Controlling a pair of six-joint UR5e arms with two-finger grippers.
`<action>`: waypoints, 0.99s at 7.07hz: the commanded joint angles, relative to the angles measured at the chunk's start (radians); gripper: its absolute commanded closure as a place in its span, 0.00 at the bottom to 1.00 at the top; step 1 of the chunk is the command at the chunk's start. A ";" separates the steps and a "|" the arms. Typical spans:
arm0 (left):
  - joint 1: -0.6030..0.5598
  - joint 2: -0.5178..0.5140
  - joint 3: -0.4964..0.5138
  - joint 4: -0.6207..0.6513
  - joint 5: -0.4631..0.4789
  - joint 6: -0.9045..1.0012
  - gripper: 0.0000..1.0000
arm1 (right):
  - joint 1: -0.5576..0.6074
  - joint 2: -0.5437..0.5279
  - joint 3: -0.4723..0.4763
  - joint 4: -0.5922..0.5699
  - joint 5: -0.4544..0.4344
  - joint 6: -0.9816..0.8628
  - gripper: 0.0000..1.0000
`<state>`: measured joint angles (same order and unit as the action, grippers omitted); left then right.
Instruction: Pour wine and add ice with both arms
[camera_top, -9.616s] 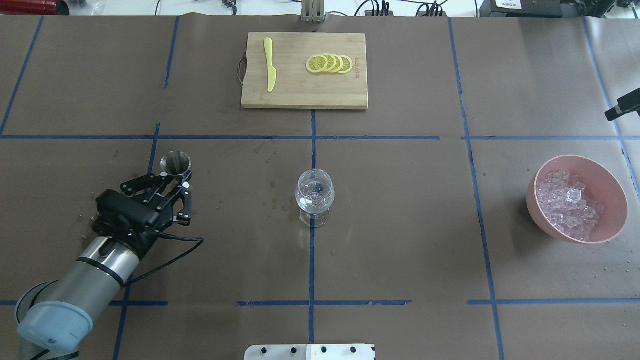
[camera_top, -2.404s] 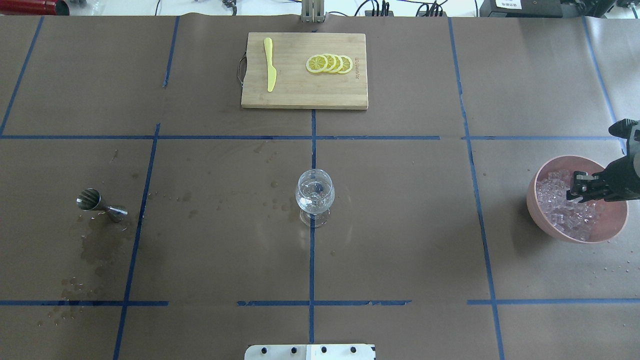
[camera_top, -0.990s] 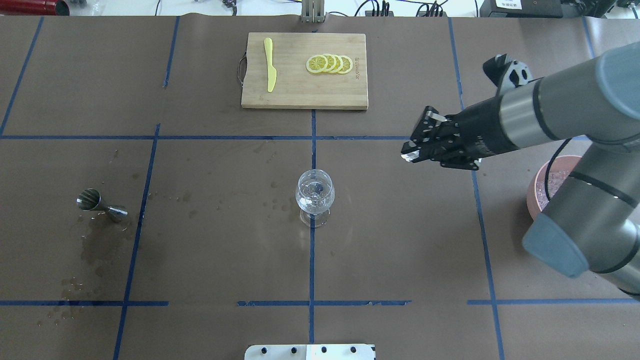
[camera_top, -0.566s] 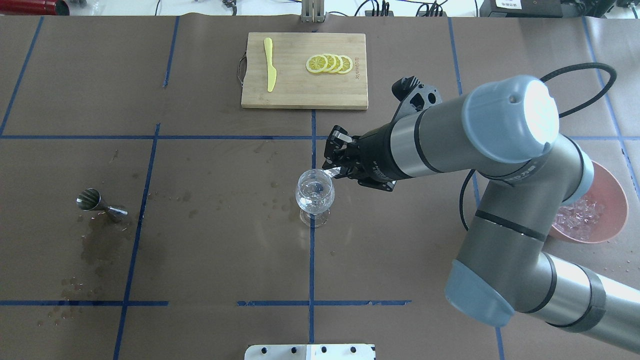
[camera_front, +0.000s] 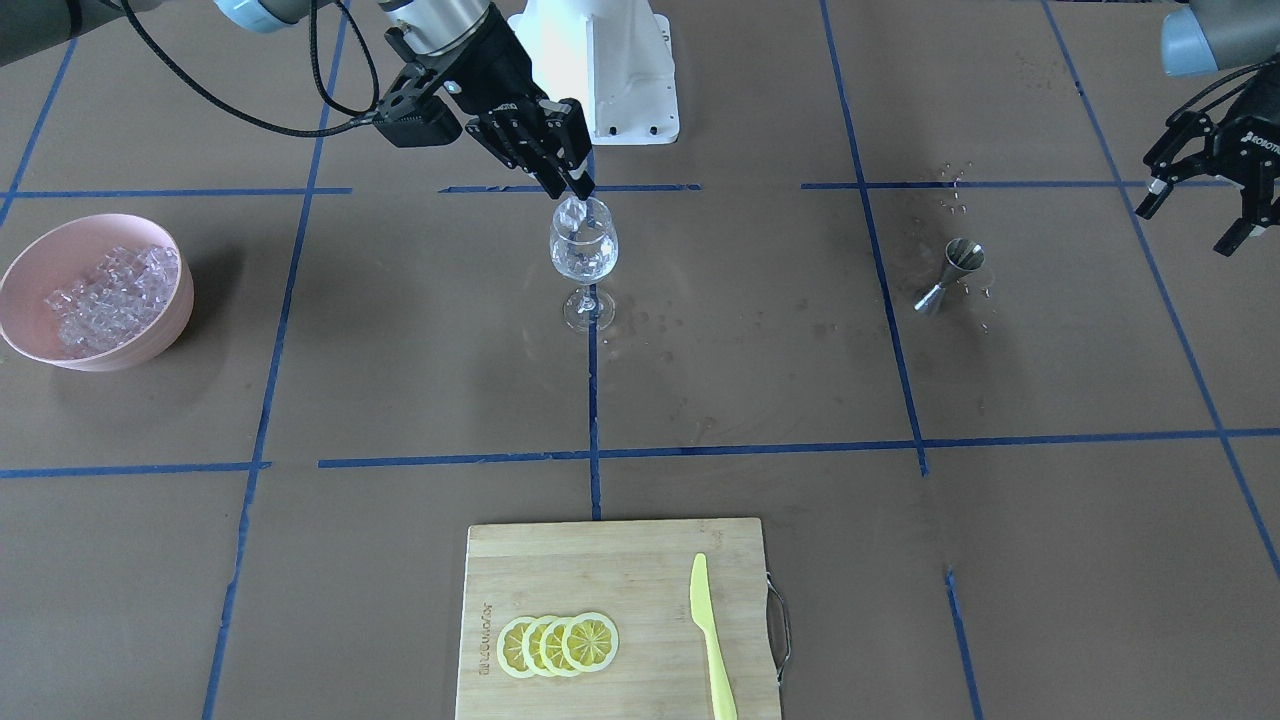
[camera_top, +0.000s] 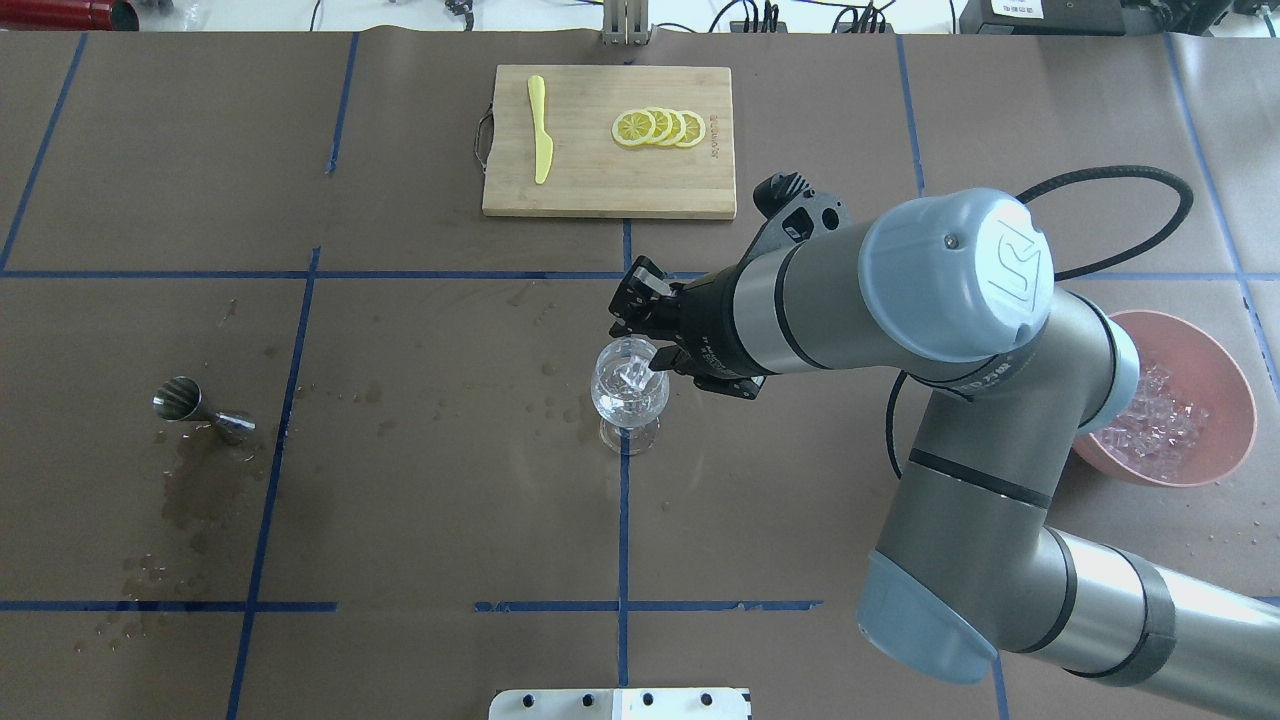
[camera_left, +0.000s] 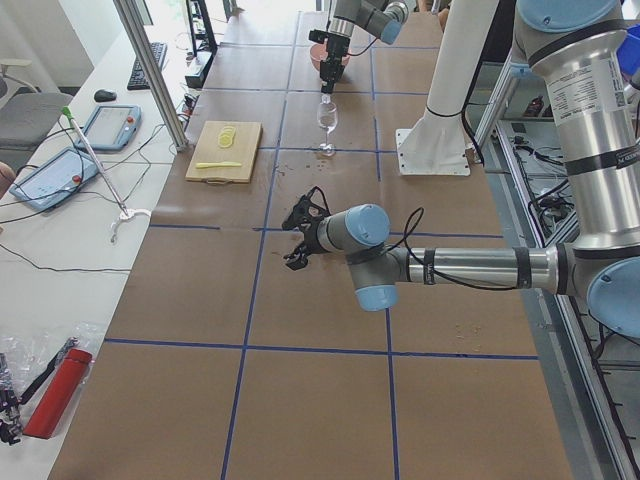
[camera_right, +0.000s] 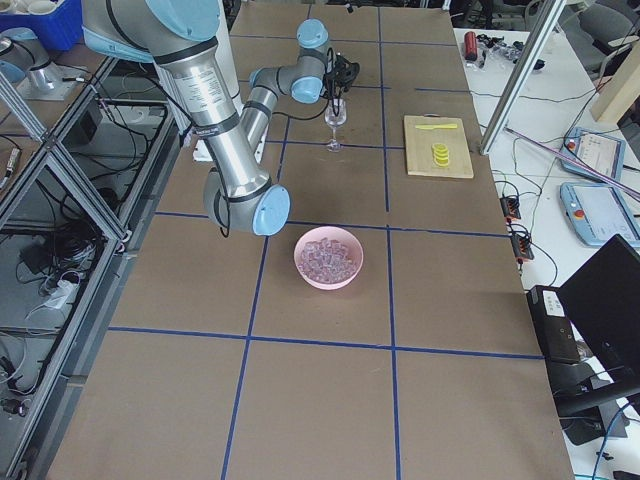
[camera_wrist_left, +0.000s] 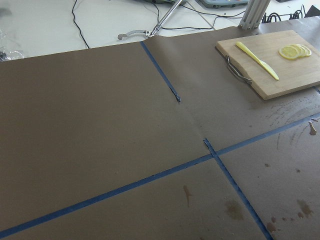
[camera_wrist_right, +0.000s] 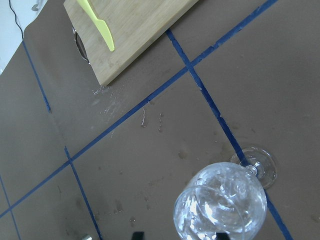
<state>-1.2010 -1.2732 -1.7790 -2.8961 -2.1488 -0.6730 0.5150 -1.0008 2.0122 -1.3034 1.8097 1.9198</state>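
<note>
right gripper: hangs tips-down just over the rim of the wine glass; in its wrist view the fingers stand apart with nothing between them, and it touches nothing I can see
wine glass: upright on a blue tape line in the middle of the table, with a clear lump inside that looks like a piece of ice
ice: the heap sits in the pink bowl, well apart from the glass on the robot's right side
left gripper: fingers spread wide and holding nothing, raised above the table far out on the robot's left
jigger: on its side between the left gripper and the glass, apart from both, with wet spots round it
cutting board: at the table edge across from the robot, carrying the lemon slices and the yellow knife, well apart from the glass
white pedestal: close behind the right gripper on the robot's side
</note>
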 joint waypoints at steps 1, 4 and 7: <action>0.001 0.000 0.001 0.000 0.001 0.001 0.00 | -0.006 -0.007 0.000 -0.002 -0.013 0.008 0.00; 0.000 0.011 0.009 0.005 0.085 0.018 0.00 | 0.118 -0.196 0.054 -0.001 0.079 -0.078 0.00; -0.002 0.006 0.023 0.130 0.093 0.249 0.00 | 0.441 -0.445 0.031 -0.005 0.322 -0.623 0.00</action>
<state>-1.2016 -1.2621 -1.7591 -2.8391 -2.0551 -0.5441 0.8325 -1.3450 2.0562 -1.3067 2.0598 1.5209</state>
